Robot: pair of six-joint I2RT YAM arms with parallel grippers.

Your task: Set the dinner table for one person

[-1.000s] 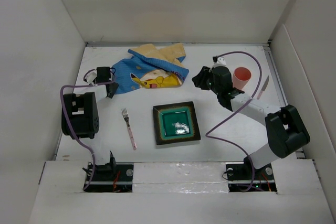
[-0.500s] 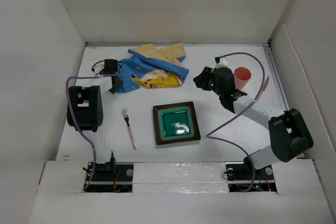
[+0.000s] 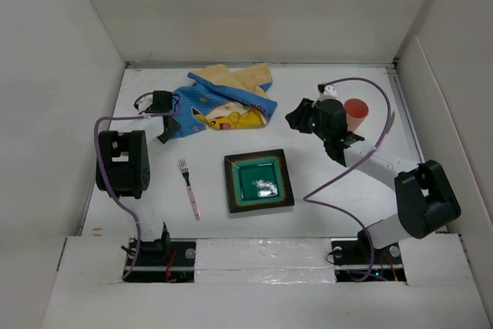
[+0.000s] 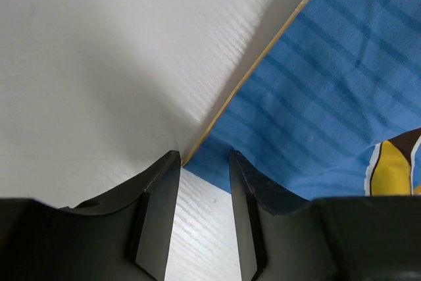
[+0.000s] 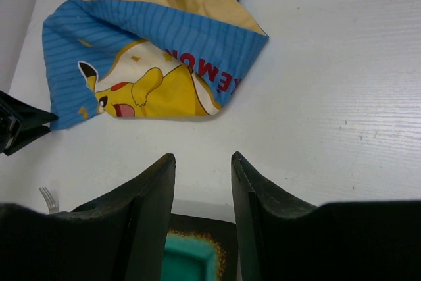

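Item 1: large flat matte white bench [image 3: 254, 225], roughly square, white walls [image 3: 254, 13] at 9, 12 and 3 o'clock, spread beneath both my arms and bearing all that follows.
Item 2: square green glazed plate [image 3: 259, 181] with a dark rim, near the centre, slightly toward 6 o'clock.
Item 3: pink-handled fork [image 3: 189, 186], at the plate's 9 o'clock, tines toward 12.
Item 4: rumpled blue cartoon-printed cloth mat [image 3: 227, 105], tan underside showing, at the plate's 11 o'clock.
Item 5: salmon-pink cup [image 3: 356, 113], at the plate's 2 o'clock, with a slim knife [image 3: 387, 127] near its 3 o'clock.
Item 6: my left pincer [image 4: 204, 159], jaws parted, straddling the mat's 9 o'clock corner, clamping nothing.
Item 7: my right pincer [image 5: 202, 162], jaws parted, empty, between mat and cup.
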